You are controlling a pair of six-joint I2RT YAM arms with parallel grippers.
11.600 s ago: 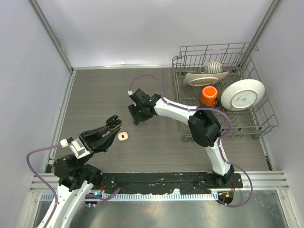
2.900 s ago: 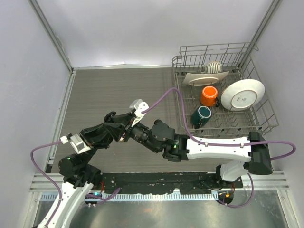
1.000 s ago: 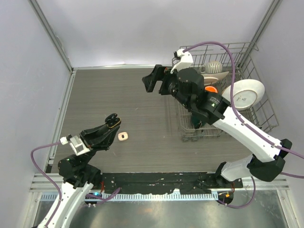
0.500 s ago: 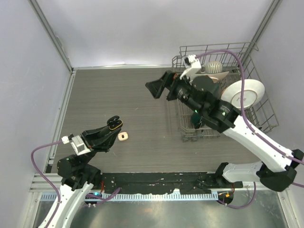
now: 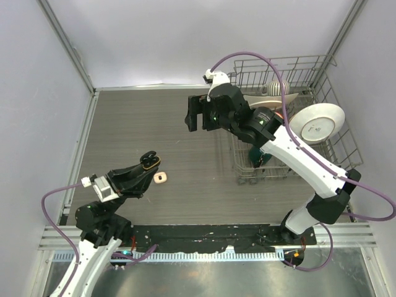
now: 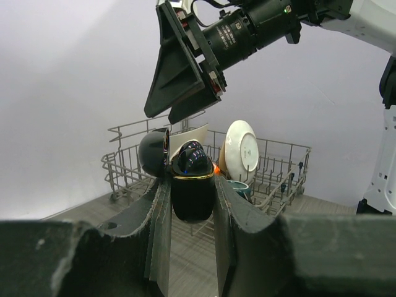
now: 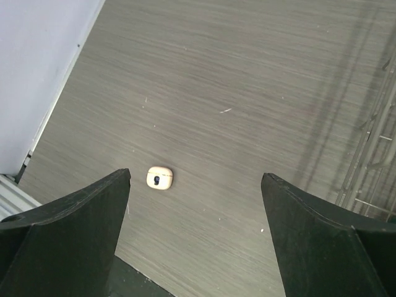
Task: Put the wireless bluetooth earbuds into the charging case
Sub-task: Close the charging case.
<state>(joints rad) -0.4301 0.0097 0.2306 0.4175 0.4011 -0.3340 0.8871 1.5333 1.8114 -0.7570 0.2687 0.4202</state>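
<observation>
My left gripper (image 5: 148,162) is shut on a black charging case (image 6: 192,185) with a gold rim and holds it above the table. The case's lid (image 6: 154,153) stands open. A glossy black dome sits above the rim; I cannot tell if it is an earbud. A small cream case (image 5: 161,178) lies shut on the table just right of the left gripper; it also shows in the right wrist view (image 7: 159,178). My right gripper (image 5: 193,115) is wide open and empty, high over the table's middle (image 7: 195,178). No loose earbuds show.
A wire dish rack (image 5: 337,158) stands at the back right with white plates (image 5: 315,122), an orange mug (image 5: 278,119), a teal mug (image 5: 258,156) and a striped cup (image 5: 278,86). Grey walls close the left and back sides.
The right arm left the left gripper, rose toward the back, and now its gripper has shifted slightly left. The left gripper and its black case have held still.
</observation>
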